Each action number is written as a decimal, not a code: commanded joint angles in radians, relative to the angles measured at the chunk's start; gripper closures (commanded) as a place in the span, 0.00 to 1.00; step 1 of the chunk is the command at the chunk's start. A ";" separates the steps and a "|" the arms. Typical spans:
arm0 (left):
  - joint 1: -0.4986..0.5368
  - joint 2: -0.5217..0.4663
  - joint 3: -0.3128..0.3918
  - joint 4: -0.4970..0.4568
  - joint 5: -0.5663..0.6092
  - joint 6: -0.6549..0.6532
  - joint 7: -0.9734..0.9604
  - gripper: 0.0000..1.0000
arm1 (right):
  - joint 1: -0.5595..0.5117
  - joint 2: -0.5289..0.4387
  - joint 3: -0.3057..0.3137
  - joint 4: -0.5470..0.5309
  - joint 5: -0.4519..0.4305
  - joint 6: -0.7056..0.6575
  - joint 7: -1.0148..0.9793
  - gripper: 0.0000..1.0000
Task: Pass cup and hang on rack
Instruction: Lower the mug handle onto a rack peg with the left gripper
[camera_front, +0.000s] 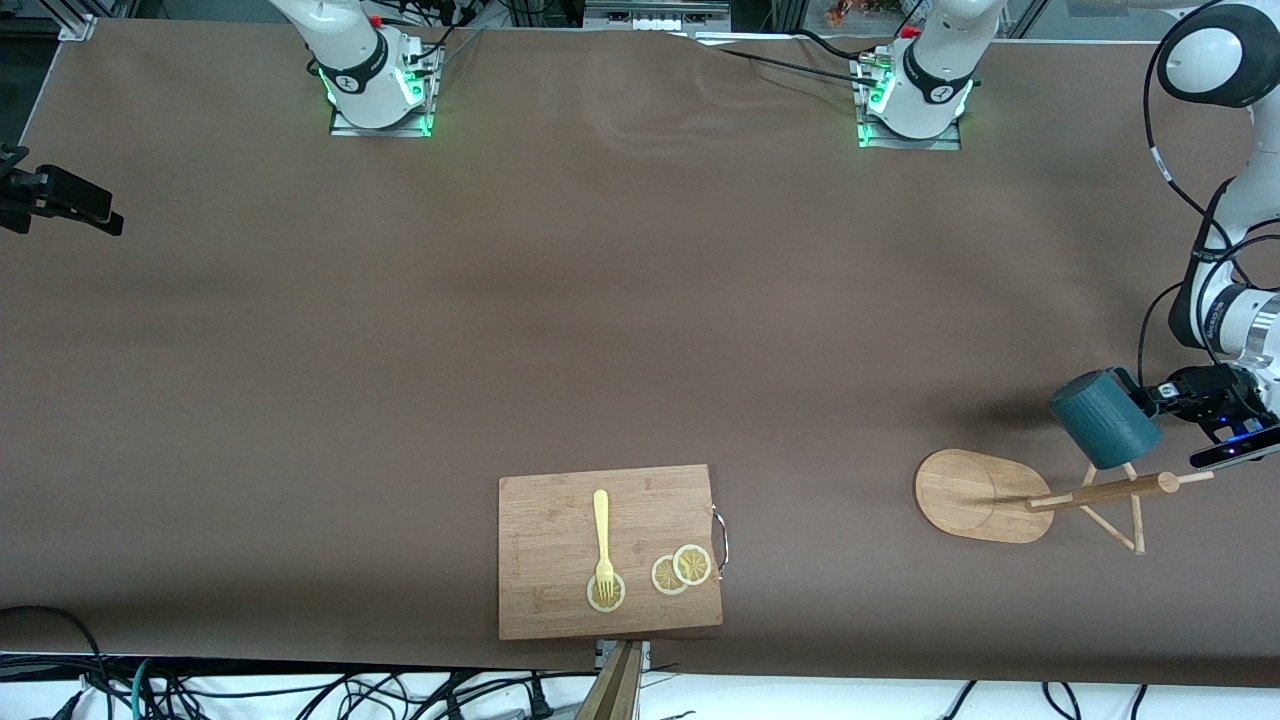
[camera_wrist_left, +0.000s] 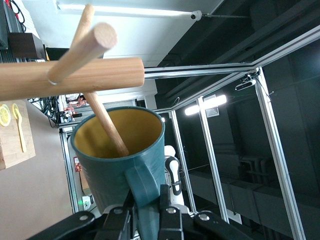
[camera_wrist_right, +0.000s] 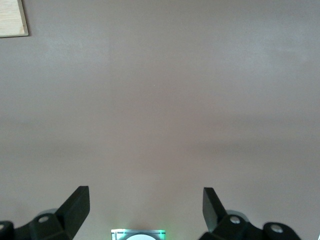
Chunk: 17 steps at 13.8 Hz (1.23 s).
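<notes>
Lemon slices (camera_front: 678, 572) 3, fork (camera_front: 602, 535) 1 | left pincer (camera_front: 1150, 400) clamps cup (camera_front: 1103, 418) at rack (camera_front: 985, 495) | right pincer (camera_wrist_right: 145, 205) wide, empty

Dark teal cup (camera_front: 1104, 417) (yellowish inside), light bamboo rack (camera_front: 985, 495), pale yellow fork (camera_front: 602, 534), brown table (camera_front: 600, 330).

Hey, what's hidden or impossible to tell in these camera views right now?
- Front view: left gripper partly cut off by the frame edge; dark teal mug hides its grip.
- Left wrist view: light bamboo rack base out of frame.
- Front view: open right gripper partly out of frame.
</notes>
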 joint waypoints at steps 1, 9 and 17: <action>0.005 0.039 -0.005 0.063 -0.027 -0.032 -0.047 1.00 | -0.013 -0.014 0.005 -0.015 0.016 0.009 -0.017 0.00; -0.004 0.120 0.000 0.175 -0.028 -0.029 -0.050 0.99 | -0.013 -0.014 0.001 -0.013 0.016 0.009 -0.017 0.00; -0.007 0.116 0.031 0.210 -0.017 -0.032 -0.048 0.00 | -0.013 -0.014 0.001 -0.015 0.016 0.009 -0.017 0.00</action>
